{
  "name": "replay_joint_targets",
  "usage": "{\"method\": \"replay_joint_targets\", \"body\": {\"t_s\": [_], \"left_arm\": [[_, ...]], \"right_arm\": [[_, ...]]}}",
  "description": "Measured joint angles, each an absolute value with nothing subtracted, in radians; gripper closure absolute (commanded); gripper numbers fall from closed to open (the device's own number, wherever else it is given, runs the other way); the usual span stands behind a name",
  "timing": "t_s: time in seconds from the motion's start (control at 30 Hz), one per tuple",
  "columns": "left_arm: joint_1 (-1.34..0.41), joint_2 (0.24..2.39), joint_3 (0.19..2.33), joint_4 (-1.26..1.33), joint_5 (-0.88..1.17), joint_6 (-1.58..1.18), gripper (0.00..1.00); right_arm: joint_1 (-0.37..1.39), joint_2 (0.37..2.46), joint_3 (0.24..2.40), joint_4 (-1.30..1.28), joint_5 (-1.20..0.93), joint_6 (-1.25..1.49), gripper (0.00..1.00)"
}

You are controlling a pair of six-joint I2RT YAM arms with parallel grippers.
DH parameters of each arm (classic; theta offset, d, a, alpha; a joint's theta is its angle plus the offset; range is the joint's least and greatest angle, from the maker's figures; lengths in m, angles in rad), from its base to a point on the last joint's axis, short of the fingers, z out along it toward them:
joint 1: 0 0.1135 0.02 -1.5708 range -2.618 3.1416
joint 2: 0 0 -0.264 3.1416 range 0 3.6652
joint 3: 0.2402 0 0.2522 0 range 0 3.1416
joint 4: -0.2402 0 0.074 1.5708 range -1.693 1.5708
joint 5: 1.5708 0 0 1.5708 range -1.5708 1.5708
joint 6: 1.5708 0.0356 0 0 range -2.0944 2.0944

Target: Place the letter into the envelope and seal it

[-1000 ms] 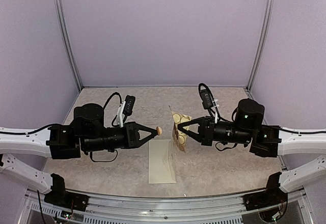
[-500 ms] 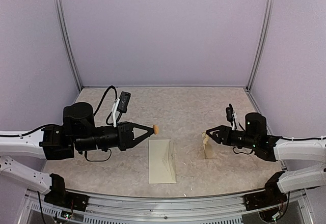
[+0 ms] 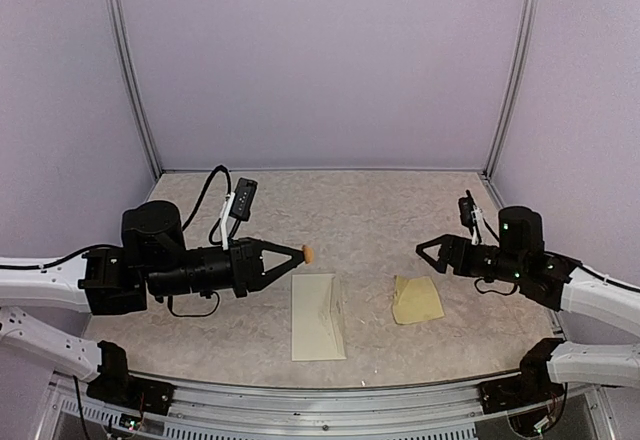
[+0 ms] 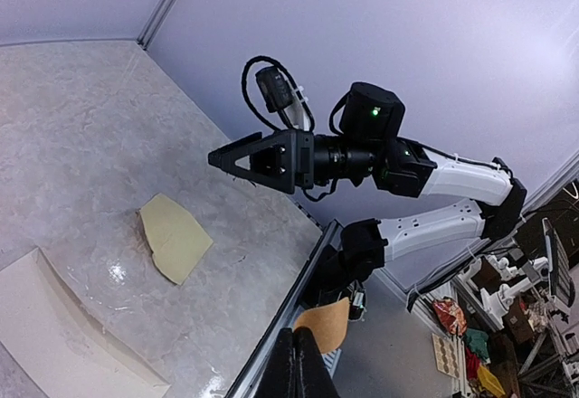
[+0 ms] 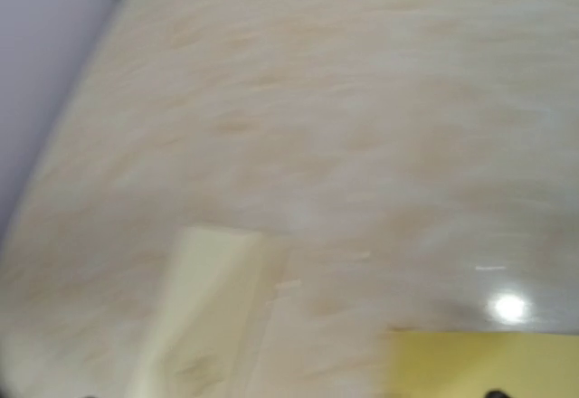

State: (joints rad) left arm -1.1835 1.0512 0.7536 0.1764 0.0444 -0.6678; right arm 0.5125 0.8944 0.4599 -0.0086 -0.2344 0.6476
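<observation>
The cream envelope (image 3: 318, 317) lies flat at the front centre of the table, also visible in the left wrist view (image 4: 63, 330) and, blurred, in the right wrist view (image 5: 208, 298). The letter does not show. My left gripper (image 3: 300, 253) hovers above and left of the envelope, shut on a round brown sticker (image 3: 310, 254) (image 4: 327, 323). A yellow sticker sheet (image 3: 416, 300) (image 4: 172, 235) (image 5: 479, 362) lies flat right of the envelope. My right gripper (image 3: 428, 253) (image 4: 220, 159) stands open and empty above and right of that sheet.
The marbled table (image 3: 360, 210) is closed in by lilac walls at the back and both sides. A metal rail (image 3: 320, 400) runs along the near edge, between the two arm bases.
The right gripper let go of the sticker sheet, which dropped flat on the table; that arm opened and drew back right. The left arm shifted slightly left, still holding the sticker.
</observation>
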Motion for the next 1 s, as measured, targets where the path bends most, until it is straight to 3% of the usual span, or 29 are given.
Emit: {"method": "replay_joint_targets", "body": {"t_s": [0.23, 0.5, 1.0], "left_arm": [[-1.198, 1.073, 0.754, 0.216, 0.049, -0.669, 1.0], [-1.211, 1.082, 0.753, 0.224, 0.045, -0.669, 1.0], [-1.219, 1.082, 0.753, 0.224, 0.036, -0.673, 1.0]], "right_arm": [[0.764, 0.965, 0.54, 0.125, -0.429, 0.657, 0.33], [0.998, 1.142, 0.742, 0.333, -0.449, 0.677, 0.55], [1.077, 1.243, 0.822, 0.404, -0.472, 0.671, 0.68]]}}
